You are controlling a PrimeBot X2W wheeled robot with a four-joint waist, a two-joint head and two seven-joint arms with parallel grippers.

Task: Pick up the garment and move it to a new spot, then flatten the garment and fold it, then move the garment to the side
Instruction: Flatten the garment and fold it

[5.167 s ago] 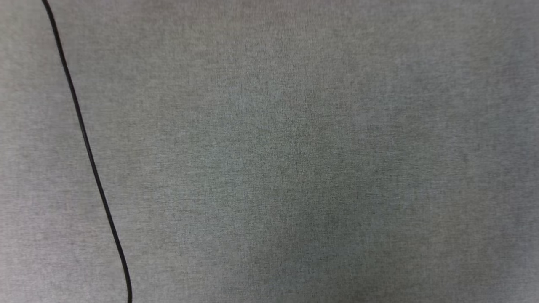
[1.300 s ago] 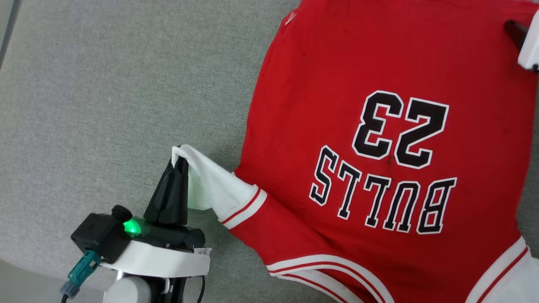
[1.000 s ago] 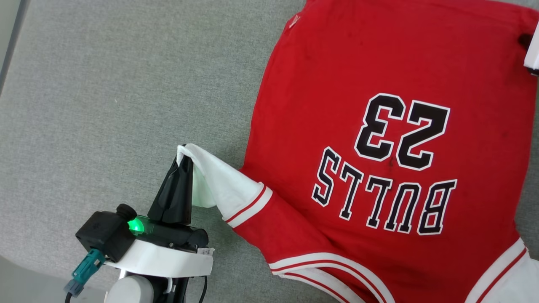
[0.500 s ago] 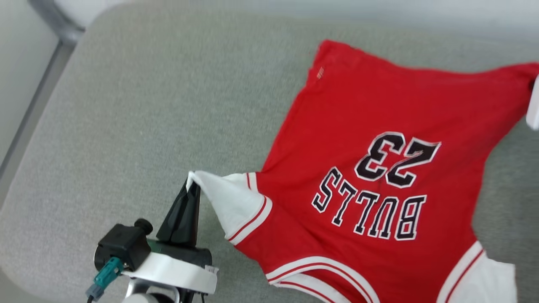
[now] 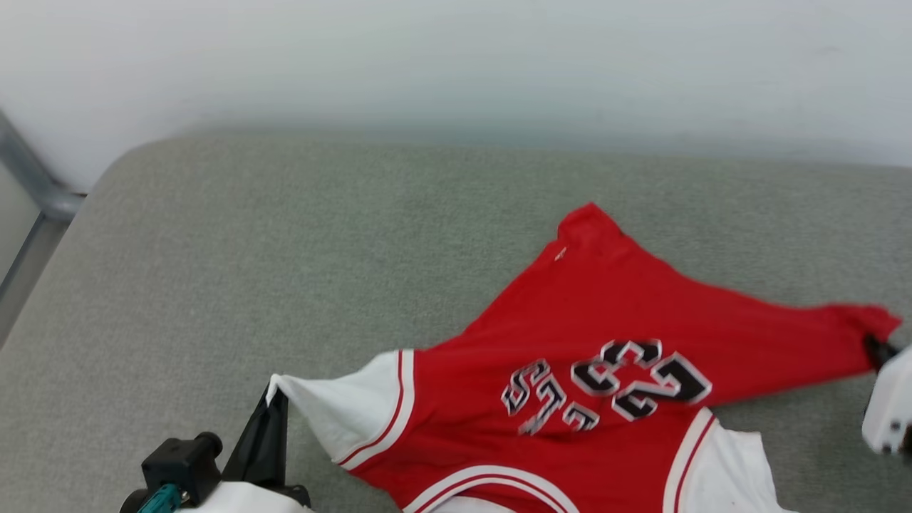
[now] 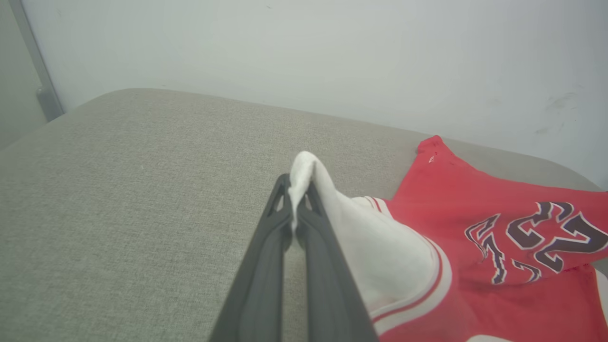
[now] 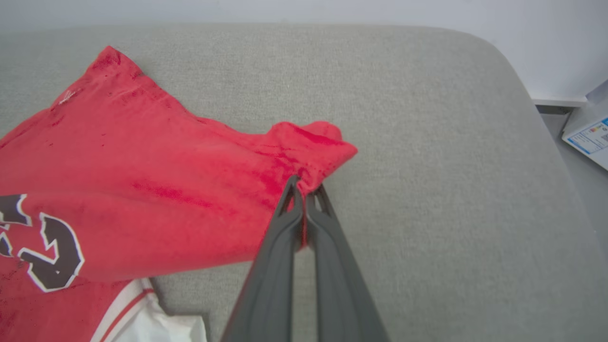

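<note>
Head view: we see the jersey (image 5: 605, 313) on the cushion (image 5: 271, 235), over its near right part, with the red body stretched taut between two grips. The left gripper (image 5: 275, 400) sits at the cushion's near edge, left of middle, clamped on the tip of the white sleeve (image 5: 342, 420). That sleeve rises off the cushion to the fingertips. The right gripper (image 5: 875, 349) is over the cushion's right side, pinching a red hem corner (image 5: 855, 324); we see just its dark tips and white housing. The far corner (image 5: 586, 217) lies flat near the cushion's far edge. The number (image 5: 641, 377) is rumpled and blurred. A second sleeve (image 5: 734, 470) lies at the cushion's near edge. The wall (image 5: 456, 64) runs behind the cushion's far edge, and a grey post (image 5: 32, 182) stands off its far left corner.

Left wrist view: the fingers (image 6: 266, 266) are pressed together with the sleeve tip squeezed between them, and white cloth pokes above the tips. The sleeve hangs above the cushion, and the red body lies on the cushion further right.

Right wrist view: the fingers (image 7: 327, 266) are clenched on the hem corner, which bunches past the tips above the cushion's right half. The rest of the jersey drapes down toward the cushion's middle. A white box (image 7: 586, 133) sits off the cushion's right end.
</note>
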